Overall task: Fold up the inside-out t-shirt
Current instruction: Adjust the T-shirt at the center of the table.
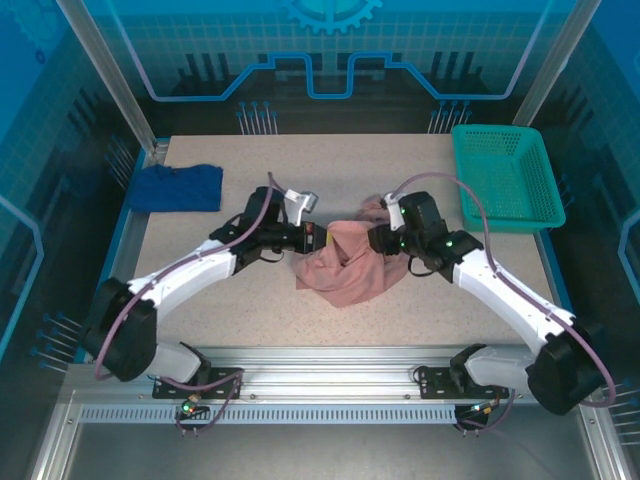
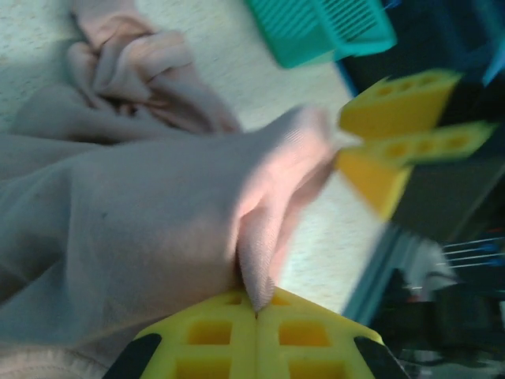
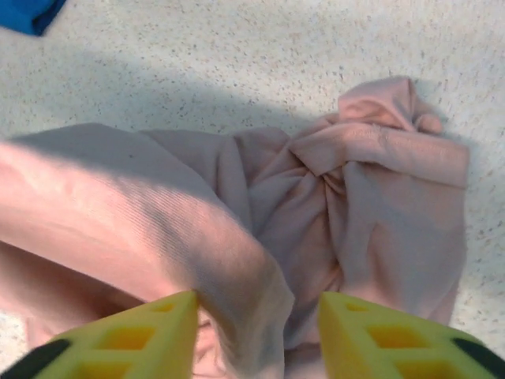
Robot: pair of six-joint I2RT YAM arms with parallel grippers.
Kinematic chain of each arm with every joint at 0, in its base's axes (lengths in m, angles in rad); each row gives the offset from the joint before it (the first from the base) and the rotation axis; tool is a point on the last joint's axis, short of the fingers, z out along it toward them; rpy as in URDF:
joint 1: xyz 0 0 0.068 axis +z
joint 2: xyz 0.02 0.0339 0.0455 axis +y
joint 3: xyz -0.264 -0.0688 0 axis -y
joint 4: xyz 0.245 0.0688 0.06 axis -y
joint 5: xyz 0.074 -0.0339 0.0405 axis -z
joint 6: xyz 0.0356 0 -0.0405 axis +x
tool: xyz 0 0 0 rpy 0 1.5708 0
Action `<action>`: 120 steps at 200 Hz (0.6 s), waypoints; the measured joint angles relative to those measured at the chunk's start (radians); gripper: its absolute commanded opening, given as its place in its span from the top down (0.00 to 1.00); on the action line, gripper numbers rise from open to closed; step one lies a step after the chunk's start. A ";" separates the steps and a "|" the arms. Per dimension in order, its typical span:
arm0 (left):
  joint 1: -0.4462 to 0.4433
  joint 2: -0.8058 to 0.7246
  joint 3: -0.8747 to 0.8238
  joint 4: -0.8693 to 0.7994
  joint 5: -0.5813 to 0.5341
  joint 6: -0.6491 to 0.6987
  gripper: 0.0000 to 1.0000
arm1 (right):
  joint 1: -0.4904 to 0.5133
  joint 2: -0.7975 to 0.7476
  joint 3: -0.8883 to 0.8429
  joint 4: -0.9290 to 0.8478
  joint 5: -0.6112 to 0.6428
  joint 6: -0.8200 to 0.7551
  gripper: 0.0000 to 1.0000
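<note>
Speckled beige surface [image 1: 400, 165] inside a blue-lit enclosure. A teal basket [image 1: 495, 129] stood at the far right and a dark blue cloth [image 1: 178, 187] at the far left, both well apart from the work.

The inside-out t-shirt [image 1: 345, 262] lay bunched in a loose heap at the middle of the surface, between the two arms, and was nowhere near flat.

Left fingers [image 2: 209, 333] were pressed together on a thin fold of the pink fabric, which stood up out of the seam between them. Right fingers [image 3: 142, 335] stood apart, astride a raised ridge of cloth without pinching it.

Handling, my judgement:
- Light, limp knit with no stiffness. It drapes and twists on itself, and a knot of gathered fabric showed at the far side of the heap in the right wrist view.
- Not fragile and unlikely to slip, but any lift would probably drag the whole heap along.
- Best hold is probably a single layer at a hem or shoulder edge, one per arm, so the shirt can be drawn open.
- A pinch in mid-panel risks catching two layers.

Could not tell which edge the left fingers had
</note>
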 measured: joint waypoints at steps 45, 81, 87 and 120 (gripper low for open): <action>0.000 -0.051 -0.002 0.045 0.092 -0.083 1.00 | 0.075 -0.187 -0.102 0.023 -0.040 -0.047 0.44; 0.000 -0.051 -0.004 0.047 0.110 -0.111 1.00 | 0.144 -0.131 -0.160 0.098 -0.070 -0.018 0.59; 0.000 -0.051 -0.004 0.047 0.112 -0.111 1.00 | 0.150 -0.115 -0.166 0.111 -0.074 -0.012 0.60; 0.000 -0.051 -0.004 0.047 0.113 -0.111 1.00 | 0.159 -0.016 -0.170 0.180 -0.085 0.052 0.49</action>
